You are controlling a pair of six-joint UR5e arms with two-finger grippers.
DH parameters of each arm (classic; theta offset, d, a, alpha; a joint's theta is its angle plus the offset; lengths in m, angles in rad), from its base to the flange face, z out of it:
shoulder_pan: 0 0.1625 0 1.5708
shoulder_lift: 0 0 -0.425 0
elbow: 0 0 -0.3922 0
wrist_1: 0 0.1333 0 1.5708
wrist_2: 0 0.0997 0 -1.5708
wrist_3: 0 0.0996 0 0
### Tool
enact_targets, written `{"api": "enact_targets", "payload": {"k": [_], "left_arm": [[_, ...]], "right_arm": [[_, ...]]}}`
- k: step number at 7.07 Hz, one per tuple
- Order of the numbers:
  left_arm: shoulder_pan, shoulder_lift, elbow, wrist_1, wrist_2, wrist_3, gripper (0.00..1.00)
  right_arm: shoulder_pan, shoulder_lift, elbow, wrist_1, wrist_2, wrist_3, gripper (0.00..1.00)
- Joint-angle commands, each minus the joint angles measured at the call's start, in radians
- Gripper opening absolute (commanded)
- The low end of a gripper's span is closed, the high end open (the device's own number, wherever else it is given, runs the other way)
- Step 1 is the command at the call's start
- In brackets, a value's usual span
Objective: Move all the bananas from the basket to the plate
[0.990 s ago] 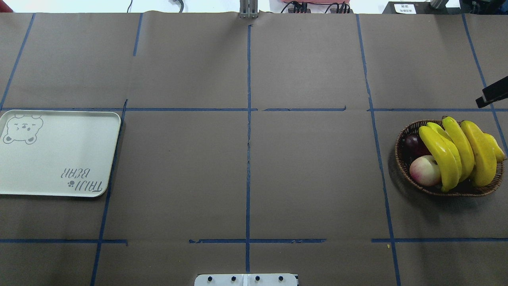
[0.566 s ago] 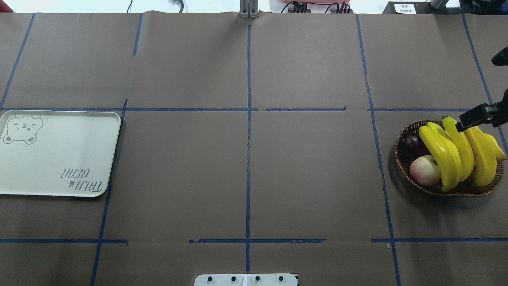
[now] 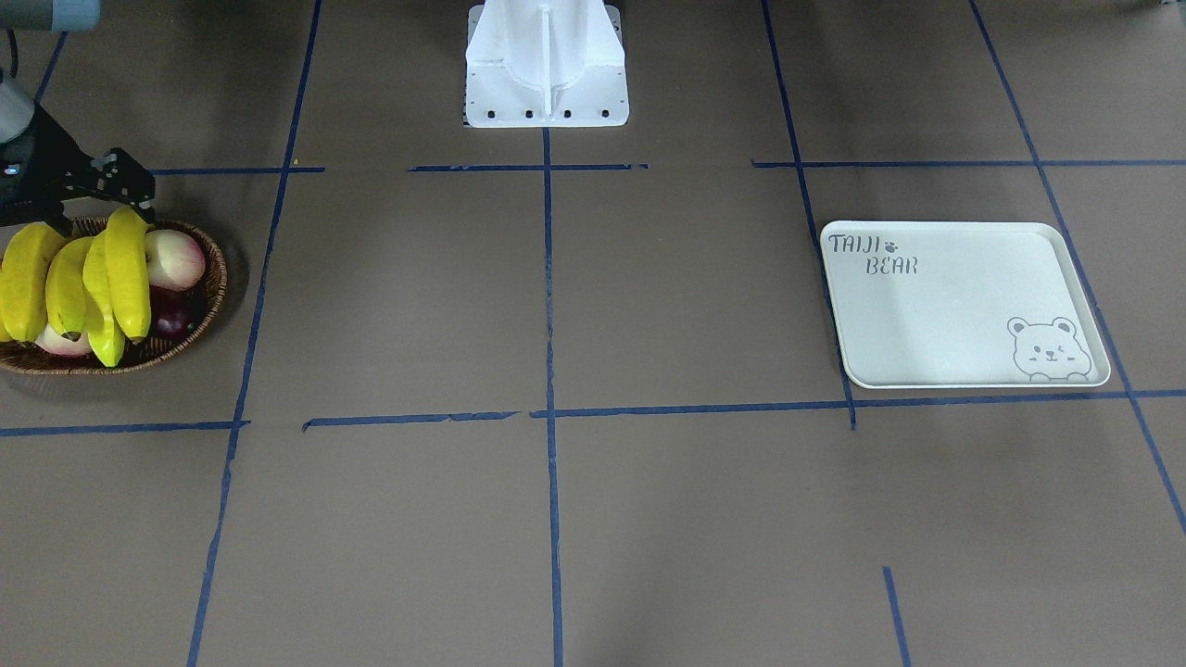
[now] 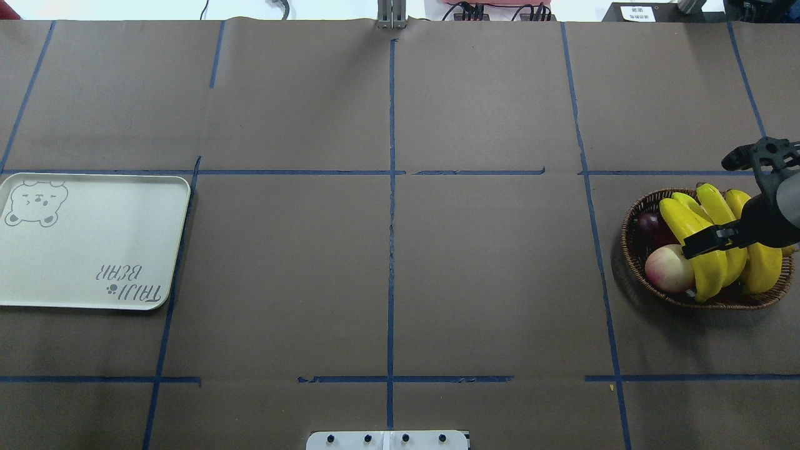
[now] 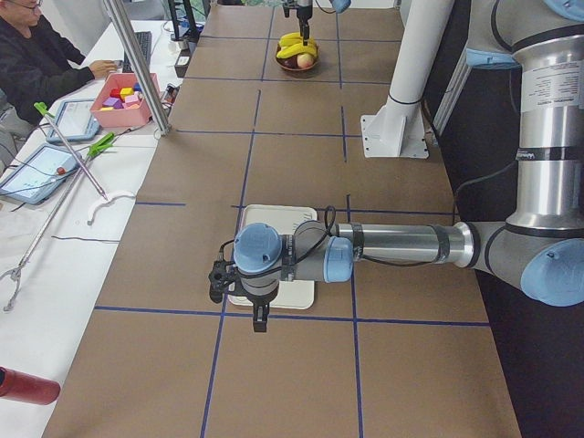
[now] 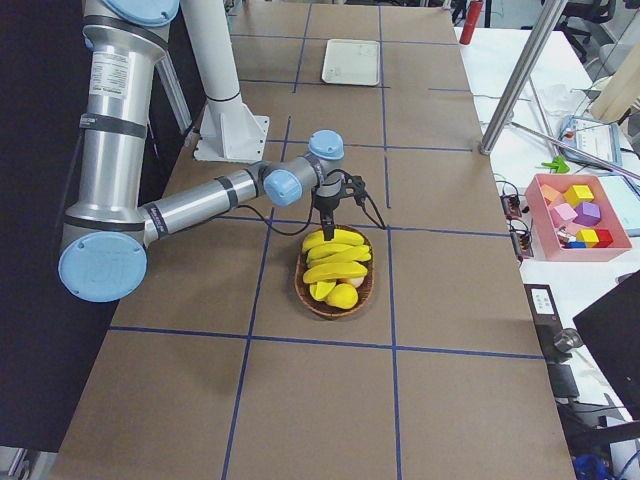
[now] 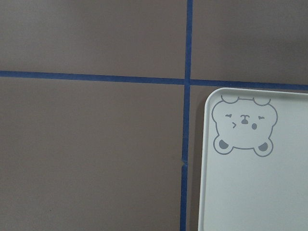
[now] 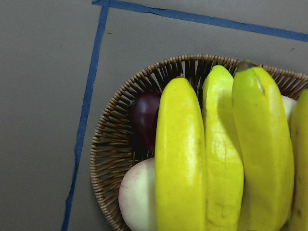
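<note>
Yellow bananas, all four, lie in the basket at the overhead view's right edge; none on the plate at far left. Right claw hangs spread above them, so the step is judged the approach for the first pick. Next: descend and clench on one banana. Left claw: empty; whether open or closed cannot be told.

I have overhead looking down from behind the base, front cam facing it steeply; both share plate and basket. Side cams look along the surface from each end. Wrist cams sit close: left over plate corner, right over basket.
</note>
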Motion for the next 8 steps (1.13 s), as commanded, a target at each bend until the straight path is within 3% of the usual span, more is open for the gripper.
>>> {"api": "enact_targets", "payload": {"k": [1, 5, 8], "left_arm": [[0.002, -0.004, 0.0, 0.0, -0.003, -0.003, 0.99], [0.003, -0.004, 0.001, -0.034, -0.002, -0.026, 0.99], [0.003, -0.007, 0.001, -0.034, -0.002, -0.026, 0.99]], "right_arm": [[-0.031, -0.003, -0.004, -0.007, -0.021, 0.008, 0.95], [-0.042, 0.0, -0.049, -0.011, -0.024, 0.005, 0.94], [-0.038, 0.0, -0.04, -0.011, -0.023, 0.005, 0.66]]}}
